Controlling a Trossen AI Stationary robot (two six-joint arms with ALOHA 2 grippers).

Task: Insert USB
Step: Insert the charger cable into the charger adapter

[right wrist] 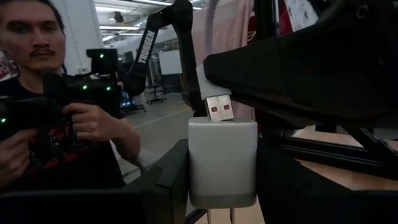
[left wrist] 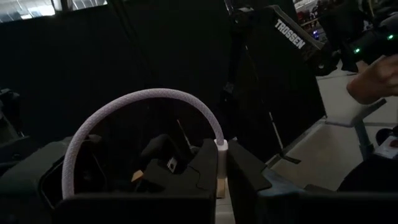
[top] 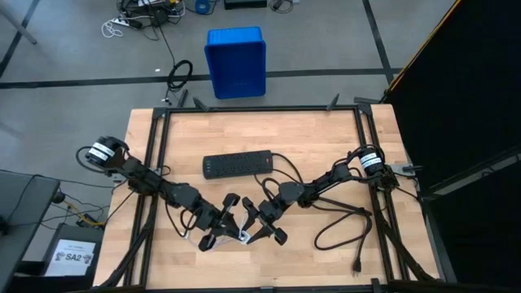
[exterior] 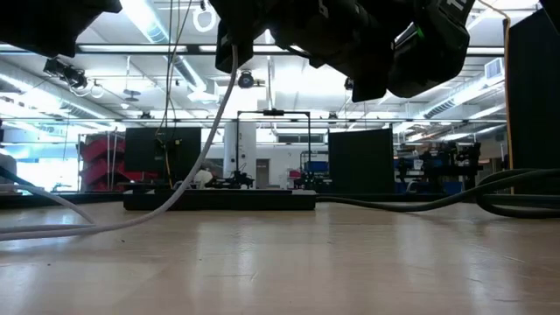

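Both arms are dark and jointed, with a white-banded motor at each base and white TROSSEN lettering behind the fingers.

My wooden tabletop [top: 326, 138] carries a black power strip [top: 237, 165], its thick black cord [top: 342, 221], and trailing whitish USB cable [exterior: 52, 229].

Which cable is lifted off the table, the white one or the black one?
The thin white USB cable: it arches up from the left gripper, plug over the white adapter in the right gripper. The thick black cord lies on the table.
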